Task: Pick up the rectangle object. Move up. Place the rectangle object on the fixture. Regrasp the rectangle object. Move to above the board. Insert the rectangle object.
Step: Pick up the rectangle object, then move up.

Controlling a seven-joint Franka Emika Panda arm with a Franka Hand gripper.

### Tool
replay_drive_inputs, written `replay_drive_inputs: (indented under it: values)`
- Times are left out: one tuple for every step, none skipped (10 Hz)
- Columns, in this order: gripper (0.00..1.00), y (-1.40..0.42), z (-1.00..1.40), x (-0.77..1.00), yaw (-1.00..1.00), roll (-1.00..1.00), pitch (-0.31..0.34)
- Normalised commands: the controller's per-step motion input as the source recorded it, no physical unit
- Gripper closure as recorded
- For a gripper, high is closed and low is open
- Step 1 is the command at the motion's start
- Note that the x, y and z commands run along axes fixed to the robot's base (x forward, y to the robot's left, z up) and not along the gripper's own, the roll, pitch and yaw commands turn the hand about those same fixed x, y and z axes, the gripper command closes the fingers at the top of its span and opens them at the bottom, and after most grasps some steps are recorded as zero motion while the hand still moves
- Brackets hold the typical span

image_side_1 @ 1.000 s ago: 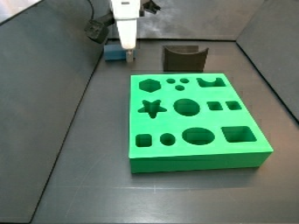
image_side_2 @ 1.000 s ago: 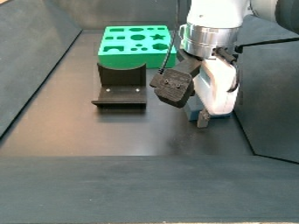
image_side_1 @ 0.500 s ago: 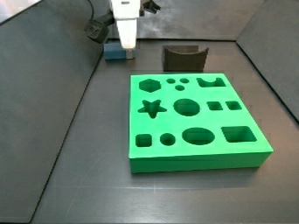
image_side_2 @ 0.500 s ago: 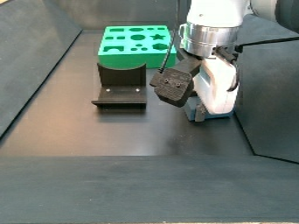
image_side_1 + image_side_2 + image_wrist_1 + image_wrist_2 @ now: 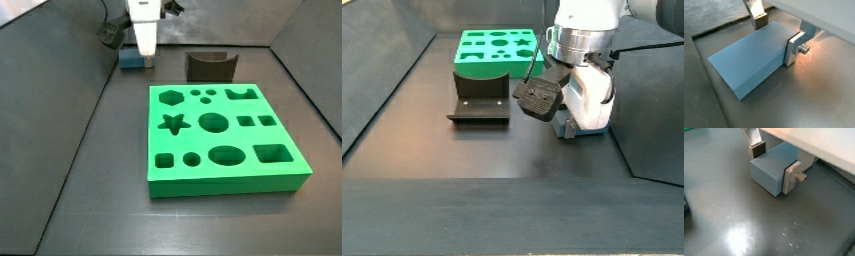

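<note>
One block (image 5: 751, 60), blue-grey, clamped between my gripper (image 5: 777, 31) fingers, resting on the dark floor (image 5: 744, 228).

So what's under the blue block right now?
The rectangle object sits between the gripper fingers, with dark floor around it. It rests on the floor: its bottom edge is at floor level in the side views.

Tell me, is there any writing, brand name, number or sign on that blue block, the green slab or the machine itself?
None can be read in any view.
The rectangle object, between the fingers of the gripper, has plain smooth faces.
The board carries only shaped holes, no lettering.
The fixture is plain dark.
The white arm body shows no legible label at this size.
</note>
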Motion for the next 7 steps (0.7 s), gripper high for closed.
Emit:
replay_drive_inputs:
  values:
    - [1.00, 0.00, 0.00, 0.00, 0.00, 0.00, 0.000]
    - [1.00, 0.00, 0.00, 0.00, 0.00, 0.00, 0.000]
    - [1.00, 0.00, 0.00, 0.00, 0.00, 0.00, 0.000]
    - [1.00, 0.00, 0.00, 0.00, 0.00, 0.00, 0.000]
    - [1.00, 0.00, 0.00, 0.00, 0.00, 0.00, 0.000]
    - [1.00, 0.00, 0.83, 0.00, 0.00, 0.00, 0.000]
    - [1.00, 0.05, 0.77, 0.01, 0.03, 0.01, 0.018]
